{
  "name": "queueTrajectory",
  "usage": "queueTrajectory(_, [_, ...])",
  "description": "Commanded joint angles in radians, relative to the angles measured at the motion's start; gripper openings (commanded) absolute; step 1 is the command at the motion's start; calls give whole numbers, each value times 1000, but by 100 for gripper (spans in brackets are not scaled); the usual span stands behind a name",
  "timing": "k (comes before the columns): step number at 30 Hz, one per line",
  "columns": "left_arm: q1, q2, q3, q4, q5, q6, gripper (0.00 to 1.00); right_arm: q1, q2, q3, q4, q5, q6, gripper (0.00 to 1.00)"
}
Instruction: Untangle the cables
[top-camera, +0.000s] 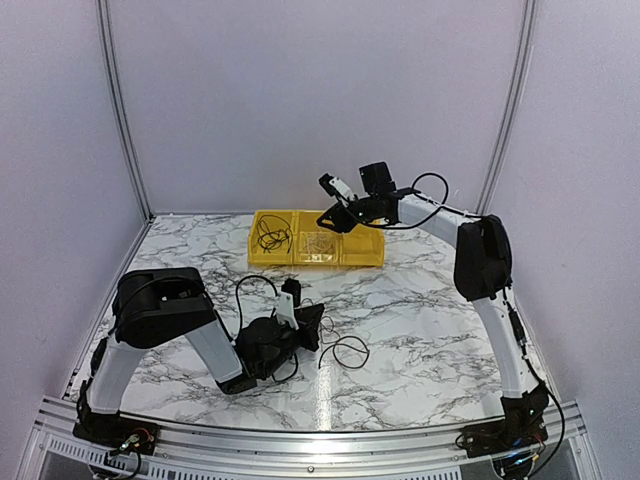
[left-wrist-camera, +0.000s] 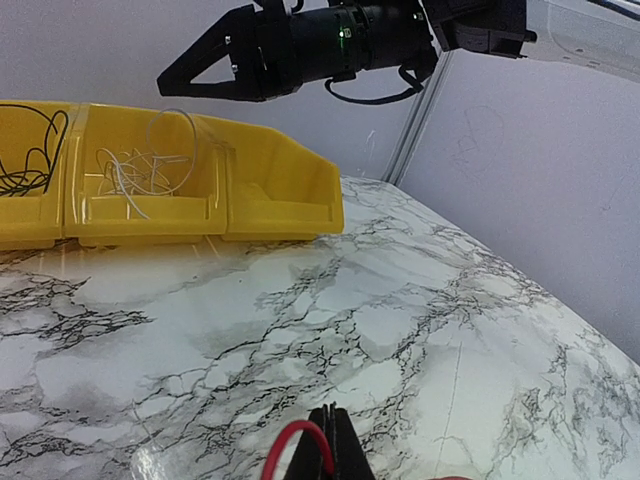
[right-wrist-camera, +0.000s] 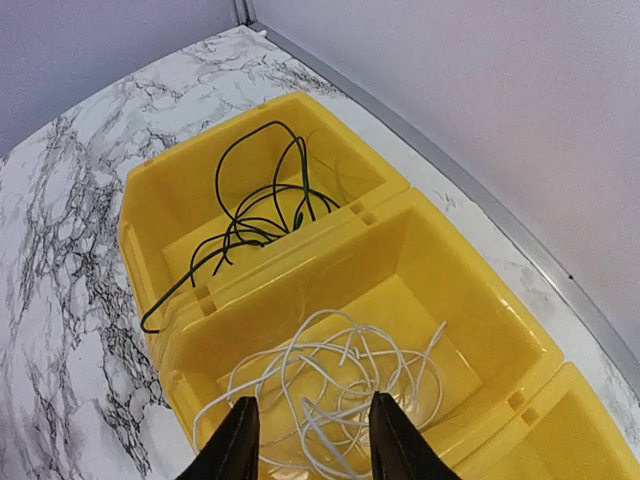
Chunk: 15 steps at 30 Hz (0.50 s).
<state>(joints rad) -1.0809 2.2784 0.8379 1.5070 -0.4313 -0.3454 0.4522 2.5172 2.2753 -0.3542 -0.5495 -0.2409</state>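
- Top view: the right tool (top-camera: 333, 215) hangs over the yellow bins (top-camera: 365, 258) at the far side of the desk (top-camera: 430, 320). The left tool (top-camera: 308, 322) sits low near the front, with the loose red cables (top-camera: 346, 350) lying on the marble just beside it.
- Top view, bins: a binned black cable (top-camera: 270, 235) lies in the left compartment and a pale cable (top-camera: 318, 243) in the middle one.
- Left wrist view: the left tool (left-wrist-camera: 327, 450) has its fingers pressed together, the tips clamped on a loop of red cable (left-wrist-camera: 290, 440) just above the desk (left-wrist-camera: 400, 330). Across the desk, the right tool (left-wrist-camera: 188, 78) is above the yellow bins (left-wrist-camera: 280, 200) with its fingers apart.
- Right wrist view: the right tool (right-wrist-camera: 315, 440) has its fingers standing apart, gripping nothing I can see. It hovers over the middle compartment of the yellow bins (right-wrist-camera: 290, 255), where the pale cable (right-wrist-camera: 340, 390) lies coiled. The binned black cable (right-wrist-camera: 260, 215) is in the next compartment, with one strand hanging over the outer wall.
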Motion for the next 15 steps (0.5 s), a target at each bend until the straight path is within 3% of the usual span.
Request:
queueTrajectory(1, [-4, -31, 3, 41, -8, 21, 0, 2, -117, 6, -71, -7, -37, 41])
queueTrajectory(9, [-4, -55, -26, 118, 62, 24, 0, 7, -612, -573, 17, -124, -99, 49])
queueTrajectory(15, [-5, -107, -32, 118, 81, 47, 0, 36, -779, -861, -70, -233, -183, 52])
